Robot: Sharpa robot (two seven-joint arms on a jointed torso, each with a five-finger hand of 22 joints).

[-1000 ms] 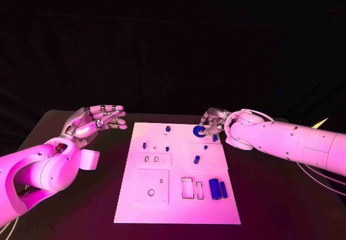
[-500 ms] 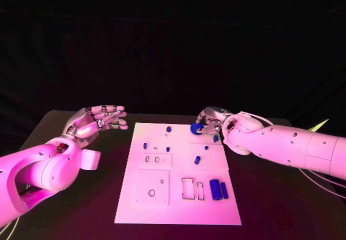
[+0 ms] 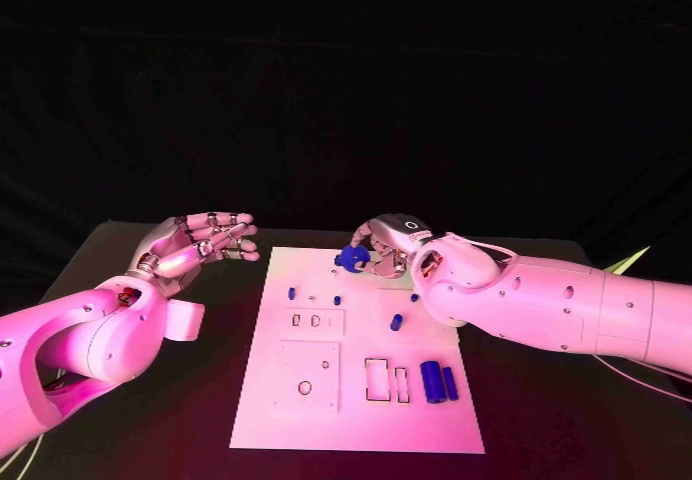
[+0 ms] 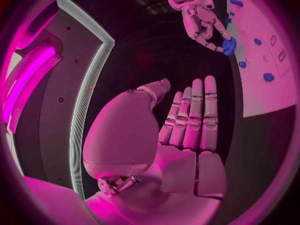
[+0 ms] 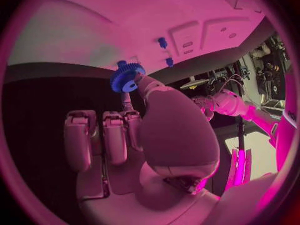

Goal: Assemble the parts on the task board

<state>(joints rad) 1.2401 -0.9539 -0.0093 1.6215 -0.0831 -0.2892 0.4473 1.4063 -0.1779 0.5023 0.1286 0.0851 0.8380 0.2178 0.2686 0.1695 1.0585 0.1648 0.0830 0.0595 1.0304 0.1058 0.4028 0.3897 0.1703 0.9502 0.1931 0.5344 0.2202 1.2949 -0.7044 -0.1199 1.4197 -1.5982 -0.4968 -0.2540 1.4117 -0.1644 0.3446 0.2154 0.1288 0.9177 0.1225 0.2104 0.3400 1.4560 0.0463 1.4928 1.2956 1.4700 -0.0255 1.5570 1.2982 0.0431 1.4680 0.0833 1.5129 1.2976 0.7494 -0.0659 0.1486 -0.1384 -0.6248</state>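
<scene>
Right hand point(image 3: 387, 243) pinches a small blue toothed gear point(image 3: 352, 259) between thumb and a fingertip, held over the far edge of the white rectangular task board point(image 3: 353, 420), near its middle. In the right wrist view the gear point(image 5: 127, 77) sits at the fingertips point(image 5: 139, 83), with the other fingers curled and apart from it. The left wrist view shows the same gear point(image 4: 229, 46) at the tips of the right hand point(image 4: 203, 20), by the board's edge point(image 4: 265, 102).

Left hand point(image 3: 199, 241) is raised over the black table point(image 3: 562, 420), left of the board's far left corner, holding nothing; its fingers look loosely bent in the head view and straight side by side in the left wrist view point(image 4: 190, 122).

On the board: two blue cylinders point(image 3: 437, 381) lie side by side near the right edge, beside two upright rectangular slots point(image 3: 385, 380). Small blue pegs point(image 3: 395, 322) stand further back, mid-board.
</scene>
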